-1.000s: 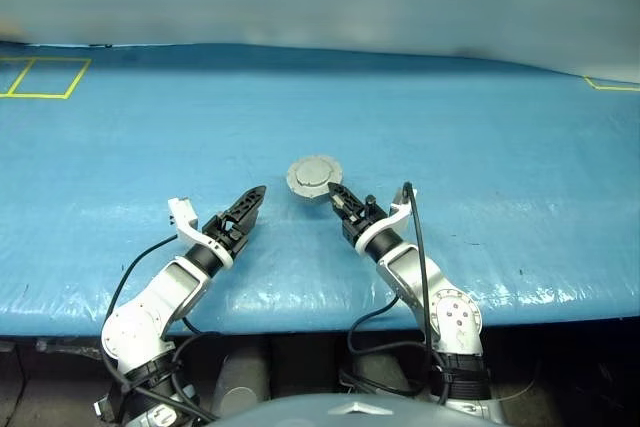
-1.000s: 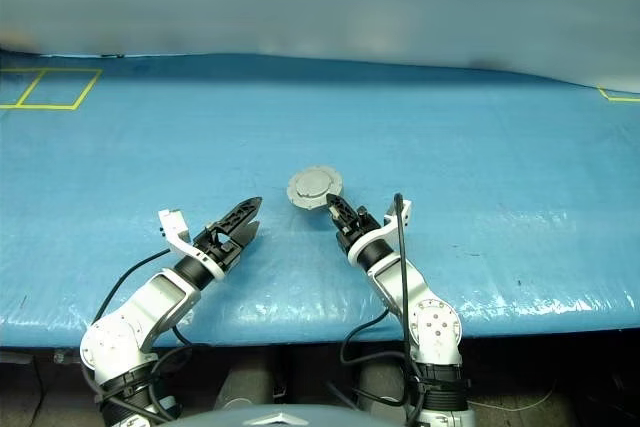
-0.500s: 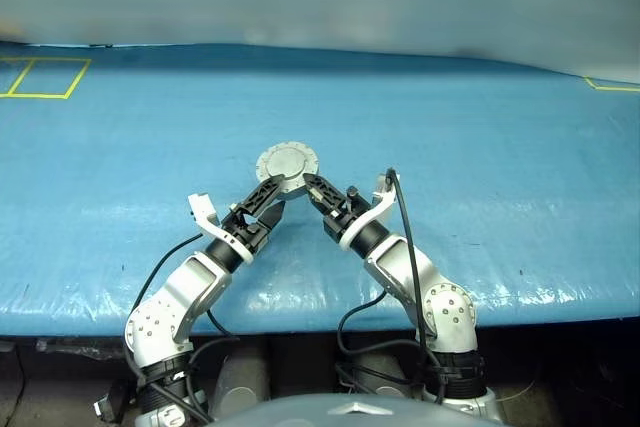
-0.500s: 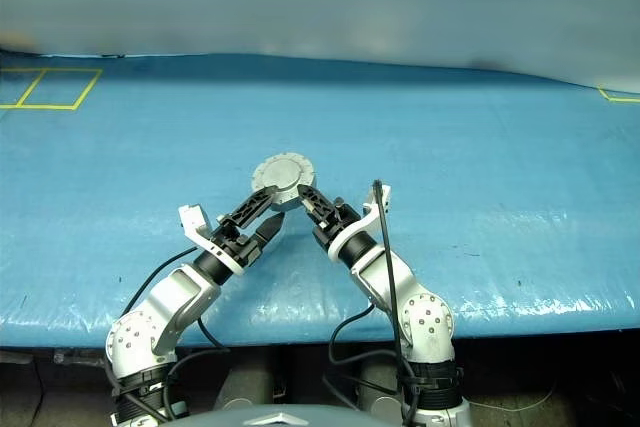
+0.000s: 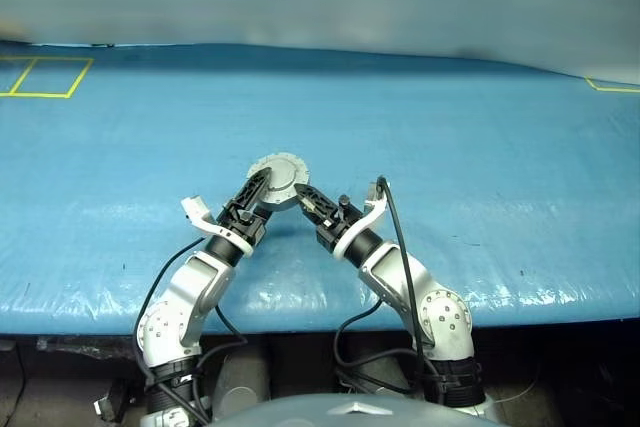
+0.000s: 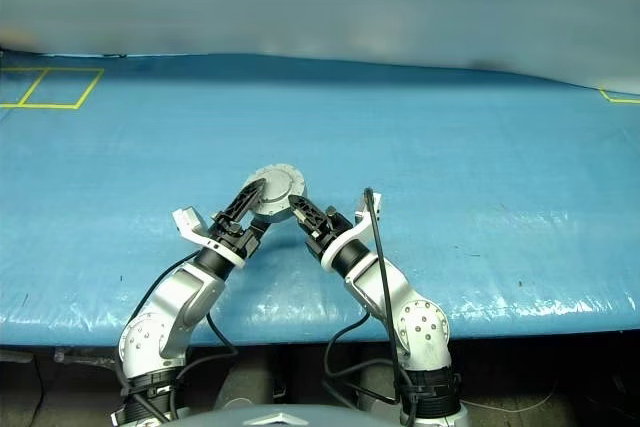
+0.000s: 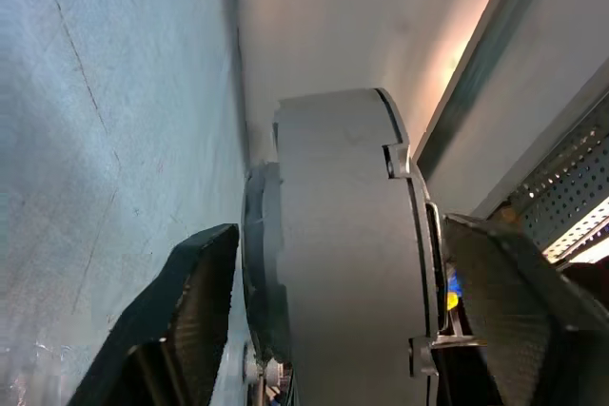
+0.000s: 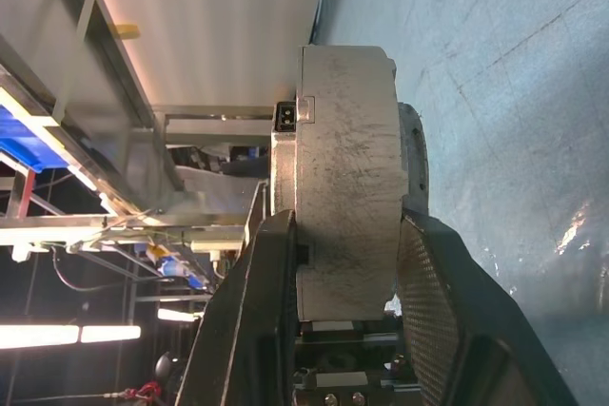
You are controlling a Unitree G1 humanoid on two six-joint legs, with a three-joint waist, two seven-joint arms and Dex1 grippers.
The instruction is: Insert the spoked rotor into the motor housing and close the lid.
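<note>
We see the closed motor housing point(image 5: 277, 179) held above the blue table point(image 5: 480, 147). Right gripper point(image 8: 347, 273) clamps its rim; left gripper point(image 7: 333, 320) straddles it, fingers point(image 7: 195, 301) not touching.

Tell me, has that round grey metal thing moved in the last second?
Yes. The motor housing, held by the right gripper, has shifted left toward the yellow floor marking, and now sits between the left gripper's jaws too.
</note>
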